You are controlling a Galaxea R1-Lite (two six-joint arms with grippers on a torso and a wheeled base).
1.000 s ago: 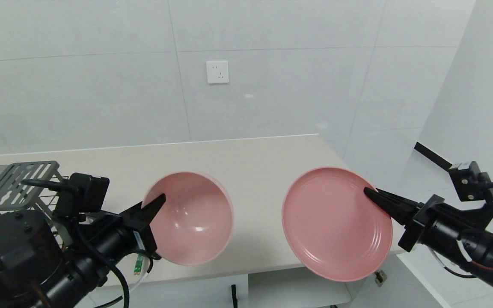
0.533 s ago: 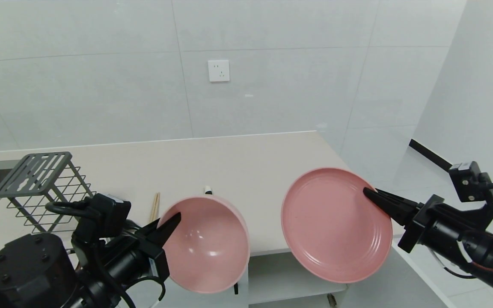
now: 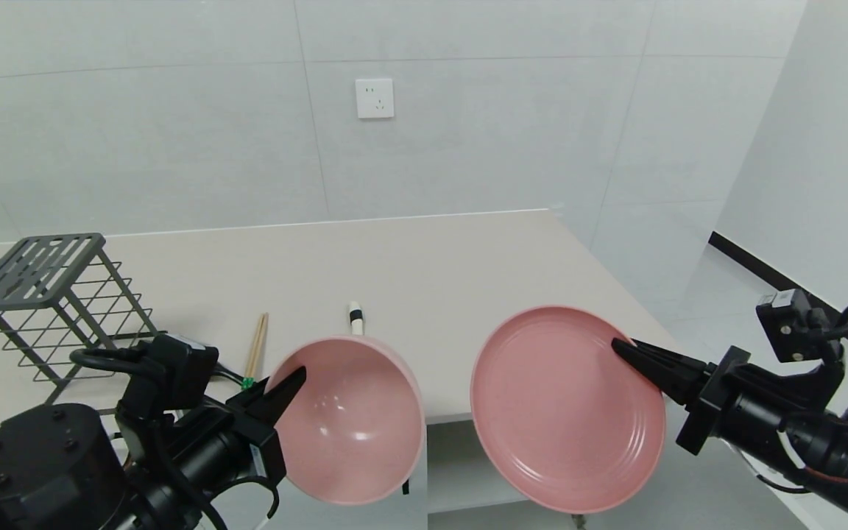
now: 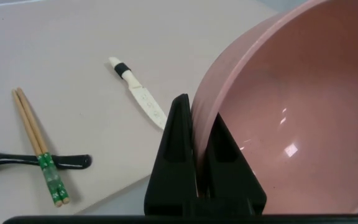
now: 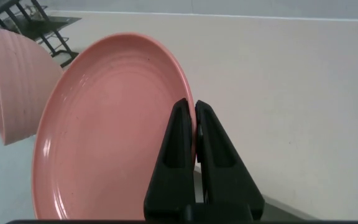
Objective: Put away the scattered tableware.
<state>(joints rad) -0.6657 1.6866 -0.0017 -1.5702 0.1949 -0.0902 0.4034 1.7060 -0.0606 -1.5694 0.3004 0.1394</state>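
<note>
Left claw [image 3: 293, 378] on bowl [image 3: 358, 427]; right claw [image 3: 619, 347], plate [image 3: 556, 412].

Pale tiled wall [image 3: 174, 132] with socket [image 3: 375, 99] behind beige counter [image 3: 424, 265].

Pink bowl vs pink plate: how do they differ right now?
The bowl is deep with tall walls; the plate is shallow with ringed ridges. The left gripper clamps the bowl's rim; the right gripper clamps the plate's. Both are pink, tilted, held off the counter.
</note>
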